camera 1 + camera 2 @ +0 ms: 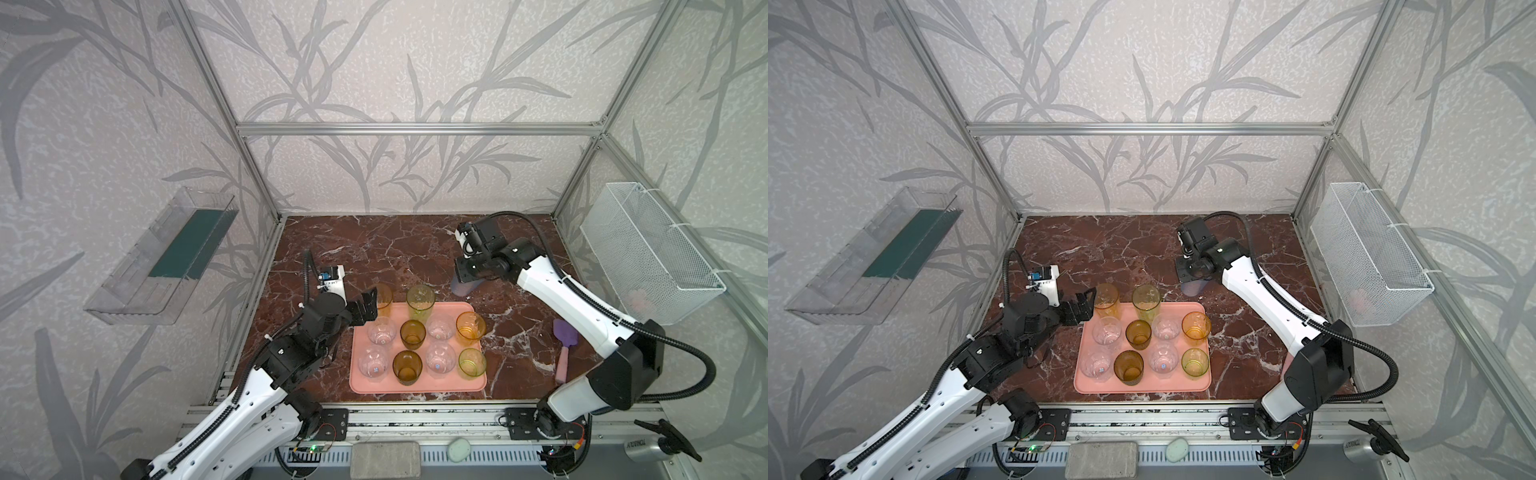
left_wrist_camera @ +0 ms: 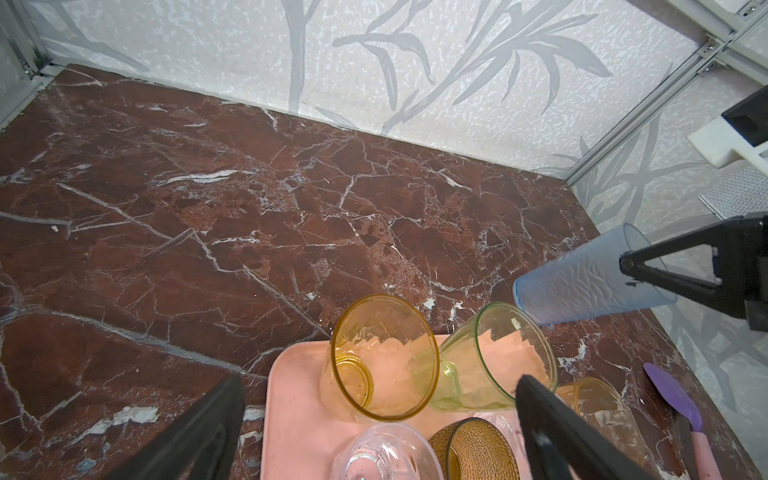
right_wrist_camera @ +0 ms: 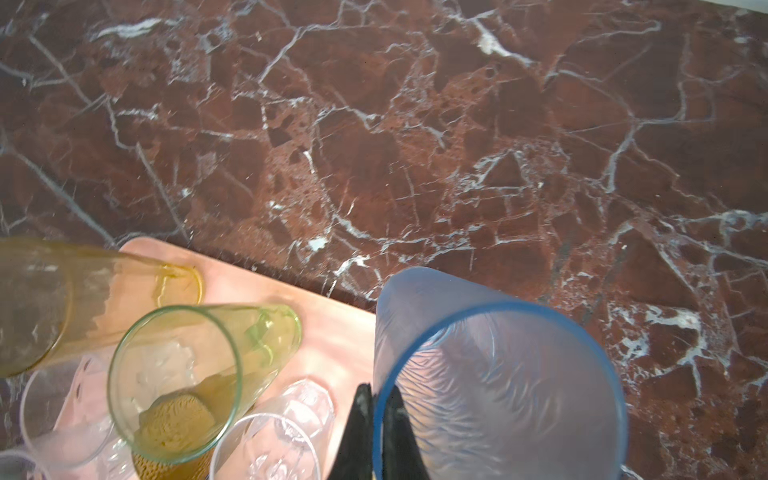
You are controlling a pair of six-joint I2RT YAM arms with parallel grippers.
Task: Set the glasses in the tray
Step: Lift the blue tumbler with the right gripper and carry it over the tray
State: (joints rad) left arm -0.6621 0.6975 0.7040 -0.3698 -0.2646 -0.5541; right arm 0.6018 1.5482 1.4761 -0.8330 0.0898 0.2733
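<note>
Right gripper [image 3: 378, 395] pinches blue tumbler [image 3: 498, 395] at the rim, one finger inside, one outside; likely light, slick, stiff, may swing. Left gripper [image 1: 368, 308] wide open, empty.

A red-brown marble worktop [image 1: 374, 249] veined with white carries a purple spatula [image 1: 564, 351] with a pink handle near its right edge, while a clear plastic bin [image 1: 162, 257] hangs on the left wall and a white wire mesh basket [image 1: 648, 253] on the right.
</note>
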